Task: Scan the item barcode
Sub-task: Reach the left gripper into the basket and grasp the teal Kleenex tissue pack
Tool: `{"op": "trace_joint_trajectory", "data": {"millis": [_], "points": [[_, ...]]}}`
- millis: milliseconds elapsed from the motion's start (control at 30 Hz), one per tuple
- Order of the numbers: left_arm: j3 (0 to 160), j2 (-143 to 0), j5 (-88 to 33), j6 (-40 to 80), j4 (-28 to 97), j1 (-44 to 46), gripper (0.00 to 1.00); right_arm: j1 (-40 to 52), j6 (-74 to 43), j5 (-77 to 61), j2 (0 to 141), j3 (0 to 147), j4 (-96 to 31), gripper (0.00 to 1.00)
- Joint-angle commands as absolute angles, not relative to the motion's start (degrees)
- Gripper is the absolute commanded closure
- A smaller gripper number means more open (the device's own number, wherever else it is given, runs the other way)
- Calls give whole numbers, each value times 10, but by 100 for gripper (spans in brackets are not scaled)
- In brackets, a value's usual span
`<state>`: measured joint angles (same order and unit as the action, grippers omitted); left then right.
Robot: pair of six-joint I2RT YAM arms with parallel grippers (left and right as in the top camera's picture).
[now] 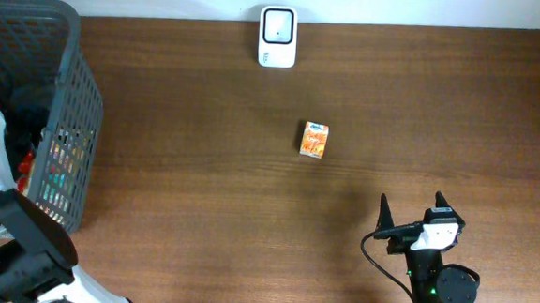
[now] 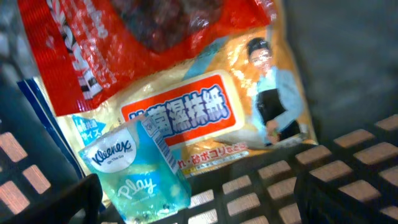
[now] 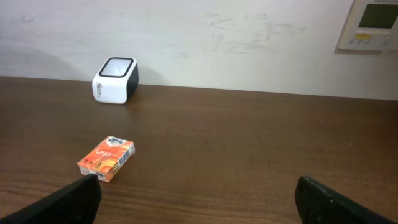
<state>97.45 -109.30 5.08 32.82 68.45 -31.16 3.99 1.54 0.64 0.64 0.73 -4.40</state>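
Orange box (image 1: 315,139) lies flat on the brown table (image 1: 193,184), on the robot's side of the white scanner (image 1: 278,37) and a little to the scanner's right, apart from it. The scanner stands at the far edge of the table against the wall, its window facing up.

The right gripper (image 1: 411,202) sits well back from the scanner, farther to its right than the box. Its jaws are spread wide and empty. From the right wrist view the box (image 3: 106,158) lies ahead near the left finger, touching nothing, with the scanner (image 3: 115,80) beyond it.

A dark mesh basket (image 1: 71,27) stands far to the scanner's left, and the left arm reaches into it. The left gripper (image 2: 199,183) has its jaws wide apart, gripping nothing. It hangs over a small blue Kleenex pack (image 2: 140,171), which rests on an orange wet-wipe pack (image 2: 249,106). A red bag (image 2: 155,37) overlaps the top of the wipe pack.
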Motion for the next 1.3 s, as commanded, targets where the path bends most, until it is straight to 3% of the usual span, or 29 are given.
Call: {"op": "trace_joint_trajectory", "data": {"millis": [0, 167, 367, 533, 567, 600, 633, 900, 1033, 1267], "points": [[924, -1100, 58, 375, 679, -313, 4, 37, 12, 13, 3, 3, -47, 2], [872, -1100, 58, 382, 636, -313, 4, 37, 12, 13, 3, 3, -47, 2], [835, -1100, 58, 382, 602, -313, 16, 37, 12, 13, 3, 3, -47, 2], [834, -1100, 58, 381, 602, -313, 59, 37, 12, 13, 3, 3, -47, 2], [834, -1100, 58, 381, 603, -313, 71, 37, 12, 13, 3, 3, -47, 2], [834, -1100, 58, 379, 603, -313, 90, 37, 12, 13, 3, 3, -47, 2], [835, -1100, 58, 377, 603, -313, 100, 37, 12, 13, 3, 3, -47, 2], [976, -1053, 25, 294, 659, -313, 100, 37, 12, 13, 3, 3, -47, 2], [1056, -973, -3, 286, 664, -313, 100, 37, 12, 13, 3, 3, -47, 2], [1062, -809, -119, 283, 639, -287, 100, 37, 12, 13, 3, 3, -47, 2]]}}
